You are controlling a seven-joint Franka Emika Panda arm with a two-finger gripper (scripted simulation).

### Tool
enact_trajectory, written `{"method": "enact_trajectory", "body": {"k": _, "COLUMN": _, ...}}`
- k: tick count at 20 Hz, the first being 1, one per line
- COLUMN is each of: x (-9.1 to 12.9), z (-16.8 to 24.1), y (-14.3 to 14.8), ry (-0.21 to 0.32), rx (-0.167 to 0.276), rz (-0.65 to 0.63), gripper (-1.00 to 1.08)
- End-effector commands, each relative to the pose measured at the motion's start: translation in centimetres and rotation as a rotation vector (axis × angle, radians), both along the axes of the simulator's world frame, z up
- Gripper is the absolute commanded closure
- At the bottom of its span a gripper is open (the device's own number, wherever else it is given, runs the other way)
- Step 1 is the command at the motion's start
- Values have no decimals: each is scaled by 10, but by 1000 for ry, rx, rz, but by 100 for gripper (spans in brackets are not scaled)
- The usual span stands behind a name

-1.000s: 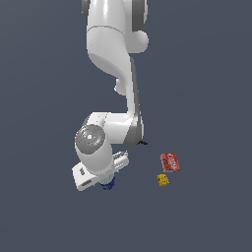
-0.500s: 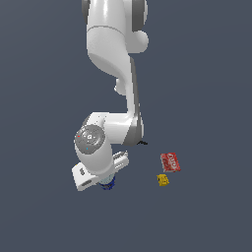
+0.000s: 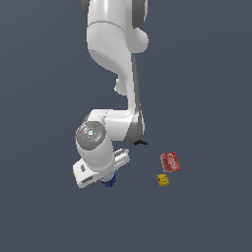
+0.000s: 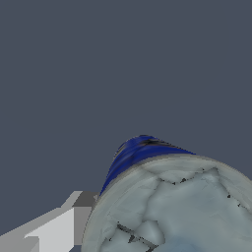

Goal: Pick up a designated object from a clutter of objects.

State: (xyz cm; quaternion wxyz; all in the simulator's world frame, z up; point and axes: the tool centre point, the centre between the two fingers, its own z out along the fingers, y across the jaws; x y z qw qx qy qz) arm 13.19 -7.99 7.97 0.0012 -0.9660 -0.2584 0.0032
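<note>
The white, jointed robot arm (image 3: 115,74) descends from the 12 o'clock edge of the exterior view and bends down to a rounded white wrist housing with a grey cap, low and toward the exterior view's left. Beneath that housing sits the end effector (image 3: 106,179), largely masked by the wrist body; only its white flange and lower edge are visible. The small blue cylindrical can with a pale silver-white round top (image 3: 109,182) shows as a dark blue sliver directly under the end effector, at about 6 o'clock from the wrist housing. In the wrist view the same can (image 4: 172,202) fills the near field: its pale, mottled top disc faces the camera and a band of blue wall curves behind it, with one light grey finger (image 4: 59,229) just beside the can's rim. Contact between finger and can cannot be confirmed, and the opposite finger is out of view, so whether the end effector is open, closed or gripping cannot be told. On the plain dark grey counter (image 3: 206,74), at about 3 o'clock from the can and well apart from it, lies a red flat packet with white print (image 3: 170,162); a small yellow box (image 3: 163,180) rests near the packet, at its 7 o'clock.
</note>
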Motion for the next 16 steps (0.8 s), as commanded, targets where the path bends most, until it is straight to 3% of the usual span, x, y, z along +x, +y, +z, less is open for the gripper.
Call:
{"method": "enact_trajectory", "body": {"k": 1, "x": -3, "z": 9, "y": 2, "ry": -6, "rx": -1, "rz": 0, "gripper": 108}}
{"method": "enact_trajectory", "body": {"k": 16, "x": -67, "z": 94, "y": 25, "ry": -6, "rx": -1, "rz": 0, "gripper": 108}}
